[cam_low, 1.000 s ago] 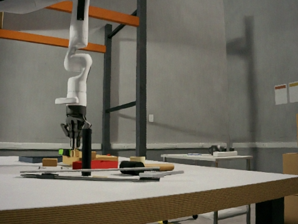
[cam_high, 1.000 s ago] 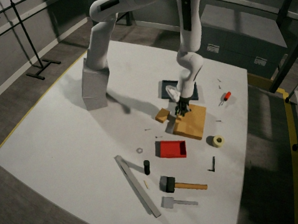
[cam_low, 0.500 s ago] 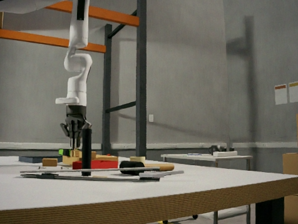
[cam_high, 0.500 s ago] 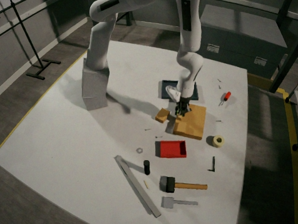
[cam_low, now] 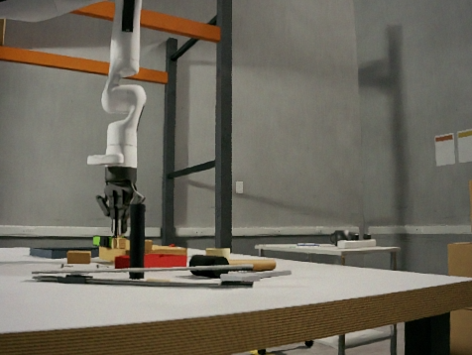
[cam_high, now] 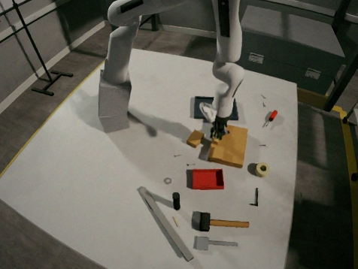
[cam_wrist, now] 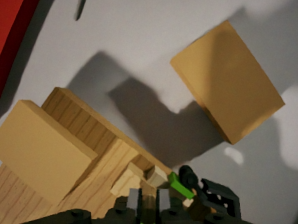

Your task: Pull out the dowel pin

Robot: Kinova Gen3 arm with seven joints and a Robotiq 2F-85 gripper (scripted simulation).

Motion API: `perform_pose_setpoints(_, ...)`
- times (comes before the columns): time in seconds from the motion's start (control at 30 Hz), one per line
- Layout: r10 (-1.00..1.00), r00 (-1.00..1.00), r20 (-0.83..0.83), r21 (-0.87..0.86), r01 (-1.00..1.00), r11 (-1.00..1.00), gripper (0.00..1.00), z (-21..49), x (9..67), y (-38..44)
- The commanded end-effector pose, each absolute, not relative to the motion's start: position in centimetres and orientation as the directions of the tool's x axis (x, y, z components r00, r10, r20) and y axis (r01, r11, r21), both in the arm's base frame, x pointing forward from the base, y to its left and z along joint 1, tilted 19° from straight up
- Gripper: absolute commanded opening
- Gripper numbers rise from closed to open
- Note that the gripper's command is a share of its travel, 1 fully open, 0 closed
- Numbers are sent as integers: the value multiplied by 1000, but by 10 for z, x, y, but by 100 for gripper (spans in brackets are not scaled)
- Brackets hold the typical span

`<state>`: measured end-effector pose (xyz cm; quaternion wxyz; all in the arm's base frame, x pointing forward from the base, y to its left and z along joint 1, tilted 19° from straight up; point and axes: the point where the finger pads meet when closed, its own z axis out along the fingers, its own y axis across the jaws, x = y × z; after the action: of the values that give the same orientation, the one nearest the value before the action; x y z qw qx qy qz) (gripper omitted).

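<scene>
On the far-left corner of the bench board [cam_high: 232, 153] [cam_wrist: 14, 186], as the top view shows it, you have small pale wooden pieces [cam_wrist: 129, 179] just by the spring clamp's green tip [cam_high: 213, 134] [cam_low: 96, 241] [cam_wrist: 180, 185]; which is the pinned block, you cannot tell. Your gripper [cam_high: 218, 137] [cam_low: 118, 234] [cam_wrist: 148, 204] points down there, fingers nearly together, with something brown showing between them; whether it is gripped, you cannot tell. Farther out, an orange-brown block [cam_high: 195, 138] [cam_low: 78, 257] [cam_wrist: 227, 82] lies beside the board, and a red tray [cam_high: 207, 185] [cam_low: 151, 261] [cam_wrist: 11, 30] sits near.

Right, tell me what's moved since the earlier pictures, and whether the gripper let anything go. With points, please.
Nothing has visibly moved, and no release shows. The gripper [cam_high: 219, 137] [cam_low: 119, 234] [cam_wrist: 148, 204] is over the same corner of the bench board [cam_high: 234, 150] [cam_low: 107, 256] [cam_wrist: 114, 155]; the loose wooden piece [cam_high: 195, 138] [cam_low: 78, 257] [cam_wrist: 227, 82] and red tray [cam_high: 207, 180] [cam_low: 174, 260] [cam_wrist: 11, 27] stayed put.
</scene>
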<state>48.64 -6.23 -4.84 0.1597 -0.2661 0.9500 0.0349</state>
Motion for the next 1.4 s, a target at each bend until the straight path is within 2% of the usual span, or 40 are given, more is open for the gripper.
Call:
perform_pose_setpoints(0.0,-481,-815,-324,-16,-503,864,10,-47,487,-63)
perform_pose_setpoints(1.37,-328,-888,-322,39,-358,933,10,-47,487,-63)
